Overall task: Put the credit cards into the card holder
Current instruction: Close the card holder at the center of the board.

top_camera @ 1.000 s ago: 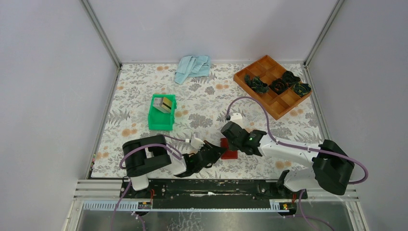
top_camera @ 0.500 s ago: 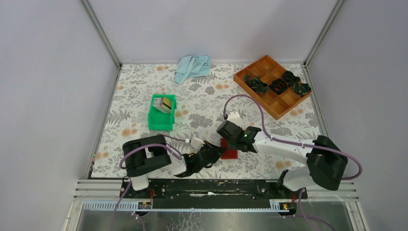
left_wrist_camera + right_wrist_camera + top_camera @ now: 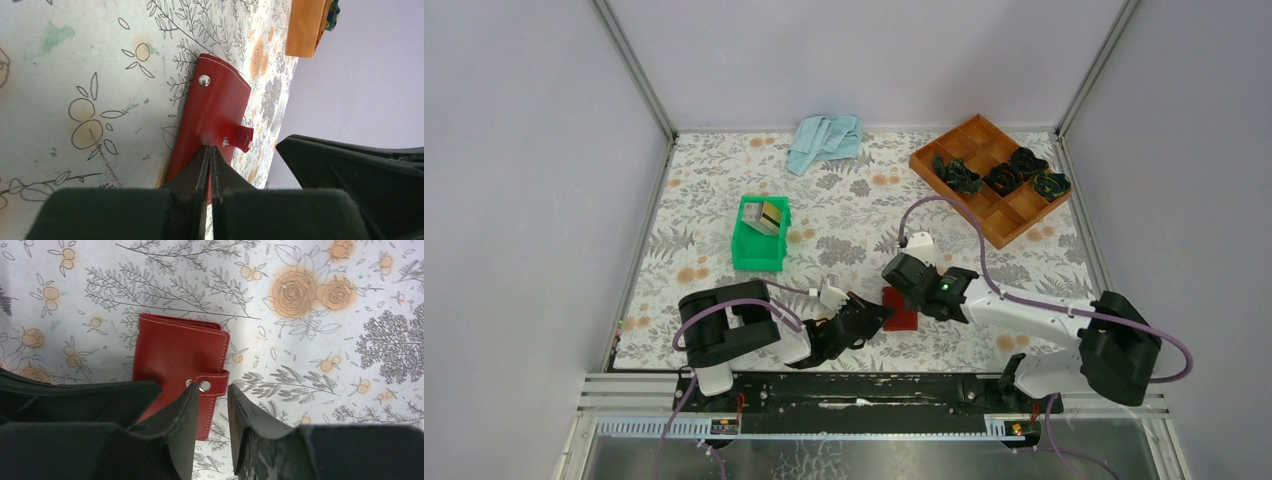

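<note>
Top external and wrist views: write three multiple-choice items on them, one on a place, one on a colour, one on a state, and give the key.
1. Where do the credit cards lie?
A. in the orange tray
B. in the green bin
C. on the blue cloth

2. What colour is the card holder?
A. dark red
B. blue
C. green

3. How does the right gripper stand?
A. shut on a card
B. shut on nothing
C. open

Key:
1. B, a gold card shows inside the bin.
2. A, both wrist views show its red cover.
3. C, the right wrist view shows its jaws standing apart.
</note>
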Controlling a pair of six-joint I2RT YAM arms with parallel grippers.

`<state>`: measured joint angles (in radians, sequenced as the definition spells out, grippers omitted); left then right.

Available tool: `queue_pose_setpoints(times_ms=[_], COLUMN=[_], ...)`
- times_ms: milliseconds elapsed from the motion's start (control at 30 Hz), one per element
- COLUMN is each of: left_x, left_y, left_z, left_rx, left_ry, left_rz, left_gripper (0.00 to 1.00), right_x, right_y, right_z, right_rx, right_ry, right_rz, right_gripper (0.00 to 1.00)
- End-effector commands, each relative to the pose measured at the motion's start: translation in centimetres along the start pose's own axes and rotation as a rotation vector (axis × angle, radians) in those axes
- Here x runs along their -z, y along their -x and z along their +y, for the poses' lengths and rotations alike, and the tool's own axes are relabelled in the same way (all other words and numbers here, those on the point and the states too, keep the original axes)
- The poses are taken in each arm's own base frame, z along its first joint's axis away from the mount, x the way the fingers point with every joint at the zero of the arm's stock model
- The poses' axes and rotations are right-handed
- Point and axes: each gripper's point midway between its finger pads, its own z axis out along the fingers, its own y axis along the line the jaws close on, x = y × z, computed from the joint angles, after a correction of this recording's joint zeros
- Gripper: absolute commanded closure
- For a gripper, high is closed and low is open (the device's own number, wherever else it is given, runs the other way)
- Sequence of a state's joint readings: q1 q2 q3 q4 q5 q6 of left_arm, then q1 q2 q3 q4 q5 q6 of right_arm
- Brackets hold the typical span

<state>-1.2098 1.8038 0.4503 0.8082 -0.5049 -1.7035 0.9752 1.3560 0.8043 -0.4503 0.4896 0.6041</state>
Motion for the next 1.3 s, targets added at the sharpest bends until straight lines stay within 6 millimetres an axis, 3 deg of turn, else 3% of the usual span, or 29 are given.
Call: queue_pose_setpoints(times_ms=[0, 400, 1267], left_x=[0.3, 0.4, 0.1], left_y=[0.6, 0.6, 0.5], left_z=[5.3, 5.4, 5.4], left_rx=[-0.097, -0.101, -0.115], left_ry=[0.150, 0.158, 0.168], left_rz=[0.000, -0.002, 0.005], left_gripper=[0.94, 0.94, 0.94], right_x=[0.6, -1.5, -3.3], right_y=[0.8, -1.2, -3.2], right_z=[-1.6, -4.0, -2.5], right_rx=[-0.098, -0.333, -0.369], right_ry=[-0.021, 0.044, 0.125], right_rz=[-0.084, -0.043, 0.035], right_gripper=[0.65, 0.71, 0.73])
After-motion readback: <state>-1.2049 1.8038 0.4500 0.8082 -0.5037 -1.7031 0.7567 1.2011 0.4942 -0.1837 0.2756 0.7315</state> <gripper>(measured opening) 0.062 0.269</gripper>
